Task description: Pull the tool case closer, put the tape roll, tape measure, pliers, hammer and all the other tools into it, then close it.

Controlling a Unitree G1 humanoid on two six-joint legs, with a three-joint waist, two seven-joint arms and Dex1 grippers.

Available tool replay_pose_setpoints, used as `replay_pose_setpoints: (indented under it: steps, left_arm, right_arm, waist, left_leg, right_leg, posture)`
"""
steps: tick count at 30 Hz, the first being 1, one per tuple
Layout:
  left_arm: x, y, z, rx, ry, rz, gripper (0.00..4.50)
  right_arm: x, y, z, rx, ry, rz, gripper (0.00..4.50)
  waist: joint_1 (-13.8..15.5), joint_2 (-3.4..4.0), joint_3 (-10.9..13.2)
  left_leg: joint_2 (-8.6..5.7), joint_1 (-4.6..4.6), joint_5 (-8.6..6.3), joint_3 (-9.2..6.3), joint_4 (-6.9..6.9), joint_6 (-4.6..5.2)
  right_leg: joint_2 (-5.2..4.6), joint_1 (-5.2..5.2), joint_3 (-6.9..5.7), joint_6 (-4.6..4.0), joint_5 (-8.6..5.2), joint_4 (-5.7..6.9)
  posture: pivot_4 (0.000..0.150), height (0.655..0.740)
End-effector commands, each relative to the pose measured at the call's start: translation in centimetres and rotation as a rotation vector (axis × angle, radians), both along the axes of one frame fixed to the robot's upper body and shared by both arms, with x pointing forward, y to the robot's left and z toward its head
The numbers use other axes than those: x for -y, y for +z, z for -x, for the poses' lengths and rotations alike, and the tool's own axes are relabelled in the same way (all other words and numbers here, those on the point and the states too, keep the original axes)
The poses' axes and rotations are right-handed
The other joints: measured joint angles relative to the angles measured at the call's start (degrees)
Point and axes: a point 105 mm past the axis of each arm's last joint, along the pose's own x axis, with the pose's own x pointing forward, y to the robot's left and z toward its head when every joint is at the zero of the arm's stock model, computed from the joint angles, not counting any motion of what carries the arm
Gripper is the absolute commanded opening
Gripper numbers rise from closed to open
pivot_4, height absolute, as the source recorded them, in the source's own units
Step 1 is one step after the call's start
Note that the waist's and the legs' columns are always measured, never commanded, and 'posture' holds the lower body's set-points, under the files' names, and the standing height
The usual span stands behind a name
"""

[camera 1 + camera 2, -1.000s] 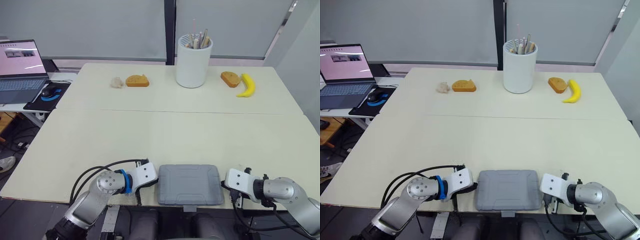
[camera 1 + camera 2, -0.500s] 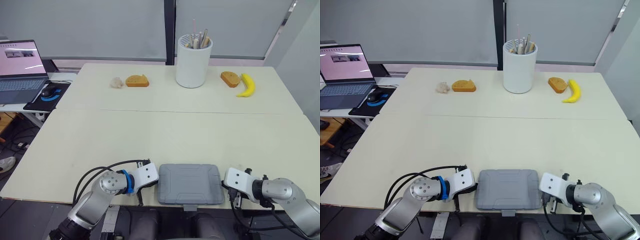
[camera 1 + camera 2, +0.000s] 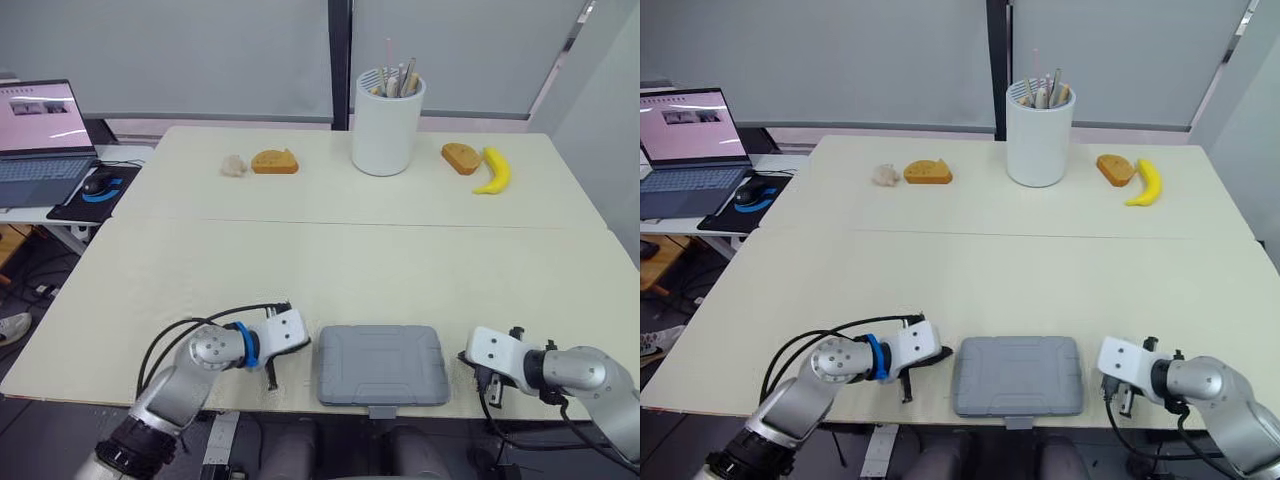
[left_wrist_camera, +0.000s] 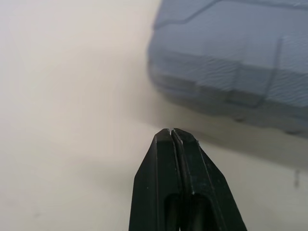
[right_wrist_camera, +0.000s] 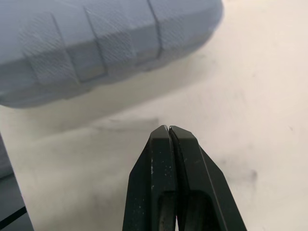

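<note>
Grey tool case (image 3: 380,364), lid shut, is lying at the counter's (image 3: 300,270) near edge. White cup (image 3: 387,130) is holding sticks (image 3: 392,82). Left hand (image 4: 172,131) and right hand (image 5: 168,128) are flanking the case, both clenched and empty.

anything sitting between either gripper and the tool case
Nothing visible. Only bare table separates the shut left gripper from one side of the tool case, and the shut right gripper from the other side.
</note>
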Motion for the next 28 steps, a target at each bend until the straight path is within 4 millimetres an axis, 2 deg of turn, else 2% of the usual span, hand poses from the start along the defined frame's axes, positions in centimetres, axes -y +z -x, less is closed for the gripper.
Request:
replay_pose_setpoints:
  steps: [1,4,8,12,16,18,25,28]
  left_arm:
    - [-2.6,2.6,-0.8,0.044,0.051,0.100,0.00]
    - [-5.7,4.9,-1.4,0.070,0.118,0.192,0.58]
    - [-9.5,6.7,-2.6,0.115,0.224,0.247,1.89]
    - [-11.5,7.5,-3.5,0.158,0.284,0.264,3.17]
    - [-12.2,8.0,-4.8,0.222,0.332,0.267,4.49]
    - [-12.1,8.4,-5.2,0.239,0.344,0.285,4.50]
    - [-12.4,7.8,-6.4,0.266,0.391,0.201,4.50]
    - [-12.7,8.1,-6.9,0.291,0.404,0.191,4.50]
  right_arm:
    - [1.5,3.1,-1.4,0.100,-0.006,-0.028,0.01]
    - [2.1,5.7,-2.0,0.153,-0.024,-0.135,0.60]
    - [3.1,8.0,-3.2,0.249,-0.059,-0.227,1.55]
    - [4.1,9.2,-4.5,0.335,-0.103,-0.259,2.58]
    - [4.4,10.2,-5.7,0.397,-0.154,-0.315,3.82]
    - [4.6,10.3,-5.9,0.411,-0.165,-0.313,4.49]
    - [5.1,10.2,-6.6,0.466,-0.218,-0.296,4.49]
    - [5.1,10.3,-6.8,0.476,-0.218,-0.285,4.49]
  waist:
    - [-0.1,0.00,0.0]
    - [-0.1,-0.02,0.0]
    - [0.0,-0.01,0.0]
    - [-0.1,-0.03,0.0]
    - [-0.1,-0.02,0.0]
    - [-0.1,-0.02,0.0]
    - [-0.1,-0.02,0.0]
    - [-0.2,-0.01,0.0]
  left_leg:
    - [0.00,-0.01,0.00,0.02,0.00,0.00]
    - [0.03,0.00,0.00,0.00,0.00,0.00]
    - [0.03,0.03,0.00,-0.02,0.01,0.00]
    - [-0.04,0.02,0.00,0.01,0.02,0.00]
    - [-0.02,0.02,0.01,-0.01,0.02,-0.01]
    - [-0.02,0.02,0.01,-0.01,0.02,-0.01]
    - [-0.04,0.02,0.01,0.01,0.02,-0.01]
    - [-0.03,0.02,0.02,0.01,0.02,-0.02]
  right_leg:
    - [0.00,-0.01,0.01,0.00,0.00,0.00]
    - [0.00,-0.02,-0.01,-0.01,0.01,0.00]
    - [0.01,0.02,-0.04,-0.01,0.01,0.00]
    - [-0.04,0.02,0.00,-0.01,0.01,-0.01]
    - [-0.03,0.01,-0.01,-0.01,0.03,0.02]
    - [-0.03,0.01,0.00,-0.02,0.03,0.04]
    - [-0.03,-0.01,0.03,-0.03,0.04,0.06]
    - [-0.02,-0.03,0.04,-0.03,0.04,0.10]
  posture:
    - [0.150,0.7400]
    - [0.150,0.7400]
    - [0.150,0.7400]
    - [0.150,0.7400]
    - [0.150,0.7400]
    - [0.150,0.7400]
    - [0.150,0.7400]
    - [0.150,0.7400]
